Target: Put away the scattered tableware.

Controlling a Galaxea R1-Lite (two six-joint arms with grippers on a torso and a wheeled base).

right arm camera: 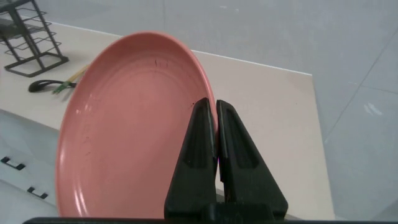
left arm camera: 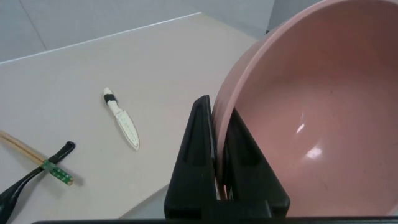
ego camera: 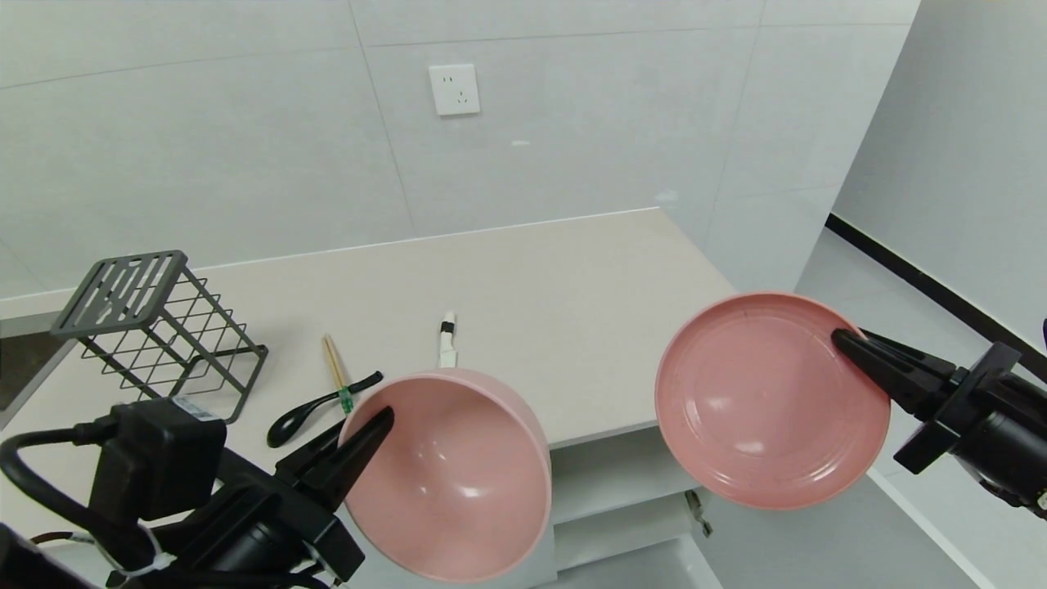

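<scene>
Describer: Lower left, nearest the camera, the left gripper (ego camera: 383, 419) pinches the rim of a pink bowl (ego camera: 458, 483). The bowl is lifted and tipped, with its hollow facing the camera, and it overhangs the counter's front edge.

Listener: And behind it?

Describer: A beige counter (ego camera: 532, 278) fills the middle of the frame. At right, past the counter's corner, a pink plate (ego camera: 761, 401) is held tilted in the air. The right gripper (ego camera: 842, 337) is clamped on its upper right rim.

Listener: What lies on the counter?

Describer: At left, a dark wire rack (ego camera: 155, 327) stands upright. Right of it lies a black spoon (ego camera: 307, 409), crossed by wooden chopsticks (ego camera: 334, 368) with a green band. Further right, apart from them, a small white utensil (ego camera: 447, 339) with a black band lies just above the bowl's rim.
</scene>
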